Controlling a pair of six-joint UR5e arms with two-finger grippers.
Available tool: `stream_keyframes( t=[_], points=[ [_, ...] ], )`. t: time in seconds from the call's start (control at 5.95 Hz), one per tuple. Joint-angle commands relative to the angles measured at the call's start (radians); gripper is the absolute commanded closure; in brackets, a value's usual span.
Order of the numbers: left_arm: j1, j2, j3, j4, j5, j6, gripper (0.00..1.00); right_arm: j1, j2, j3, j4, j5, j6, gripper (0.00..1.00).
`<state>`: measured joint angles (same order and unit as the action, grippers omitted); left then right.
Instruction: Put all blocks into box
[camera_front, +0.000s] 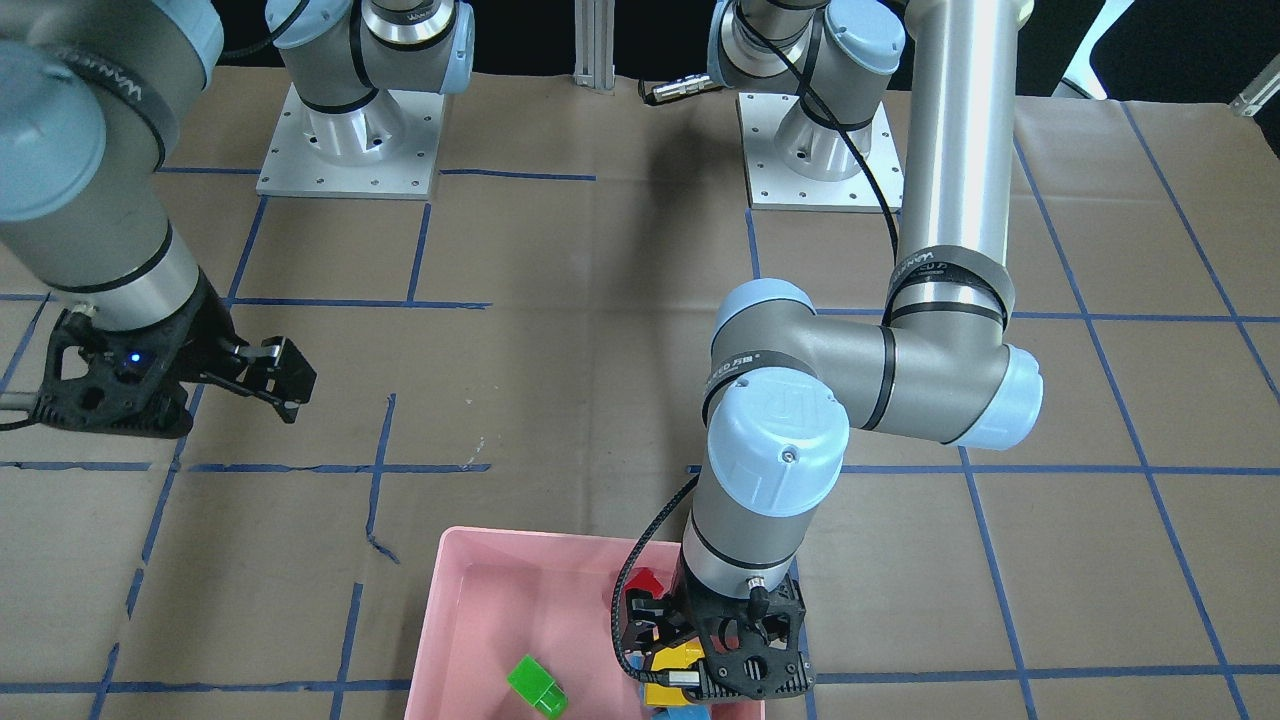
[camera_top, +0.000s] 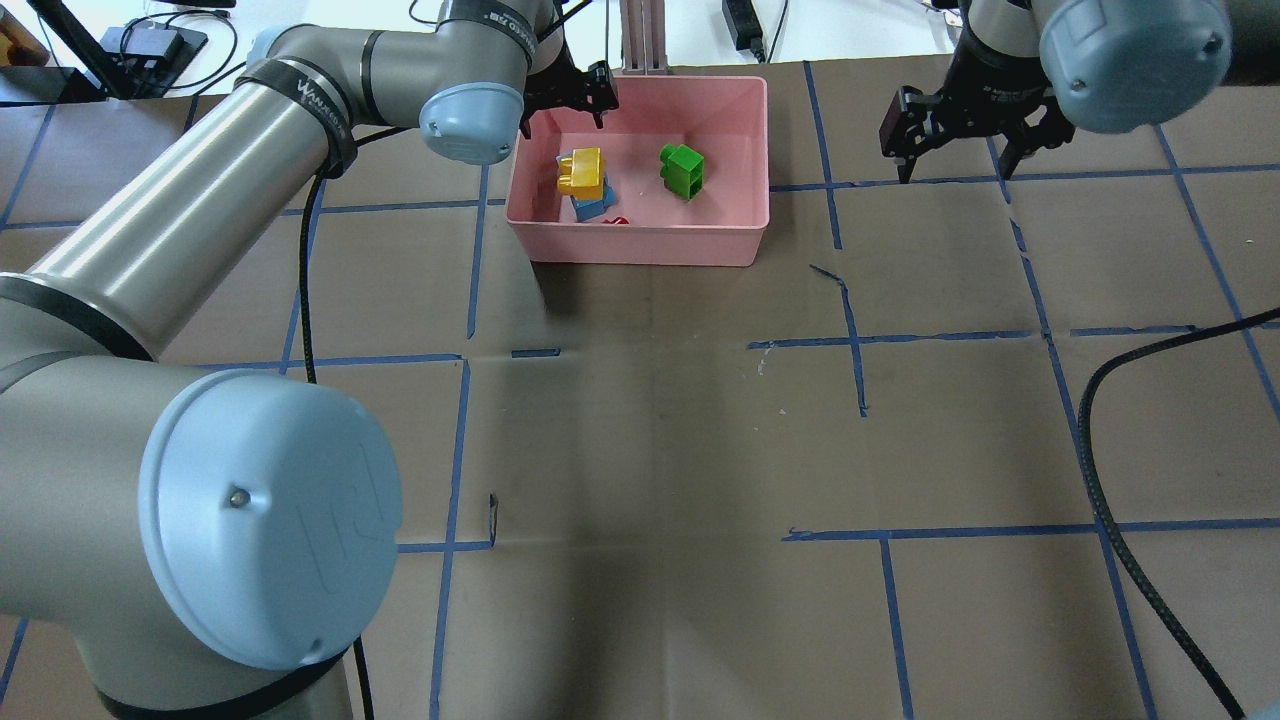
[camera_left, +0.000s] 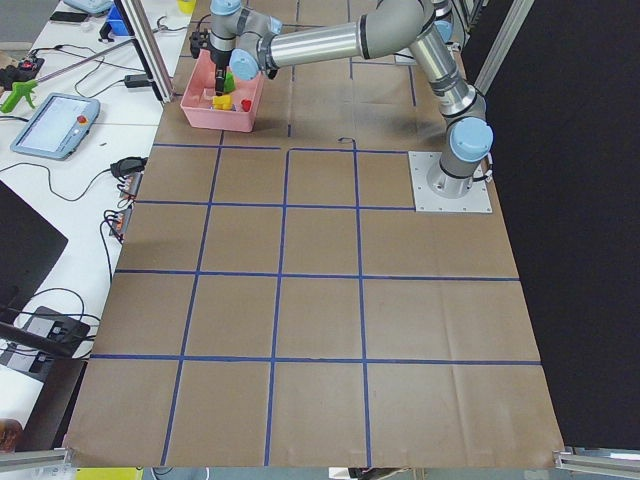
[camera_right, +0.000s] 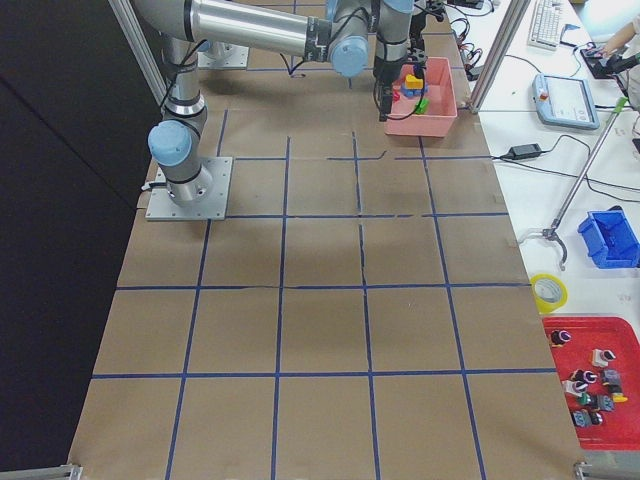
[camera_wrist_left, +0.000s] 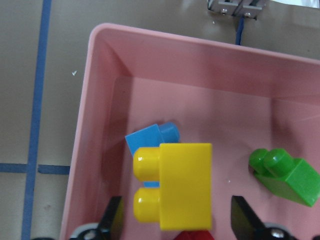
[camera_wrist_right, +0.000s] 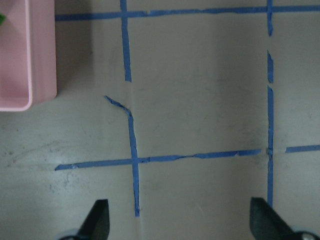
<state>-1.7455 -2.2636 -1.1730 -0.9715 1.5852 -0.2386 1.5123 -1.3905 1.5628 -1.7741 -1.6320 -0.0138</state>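
**Operator:** Where do the blocks lie?

**Spotter:** You have all four in the box (camera_top: 640, 246). The yellow block (camera_top: 582, 171) is on its side at the left end, studs toward the left wall, long axis along that wall. It rests on the blue block (camera_top: 594, 208) and mostly hides it. The green block (camera_top: 683, 170) lies tipped, apart on the right. Only a sliver of the red block (camera_top: 617, 220) shows by the robot-side wall.

**Operator:** Grippers?

**Spotter:** Your left gripper (camera_wrist_left: 177, 220) is spread wide and empty over the yellow block. The right gripper (camera_top: 955, 172) is wide over bare paper beside the box.
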Motion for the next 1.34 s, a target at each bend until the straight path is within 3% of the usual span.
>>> stream_keyframes(
  t=[0.0,0.34,0.5,0.84,1.18],
  points=[
    [0.009,0.063,-0.005,-0.088,0.021,0.025,0.00,0.009,-0.176,0.140,0.002,-0.003,-0.005,0.00],
    [0.064,0.215,-0.022,-0.369,0.013,0.078,0.00,0.170,-0.208,0.100,0.068,0.001,0.011,0.00],
    [0.066,0.283,-0.022,-0.503,0.012,0.058,0.00,0.195,-0.214,0.094,0.076,-0.002,0.011,0.00],
    [0.060,0.381,-0.042,-0.651,0.007,0.010,0.00,0.195,-0.241,0.089,0.192,0.035,0.020,0.00],
    [0.067,0.487,-0.158,-0.678,0.015,0.132,0.00,0.187,-0.248,0.091,0.213,0.037,0.032,0.00]
  ],
)
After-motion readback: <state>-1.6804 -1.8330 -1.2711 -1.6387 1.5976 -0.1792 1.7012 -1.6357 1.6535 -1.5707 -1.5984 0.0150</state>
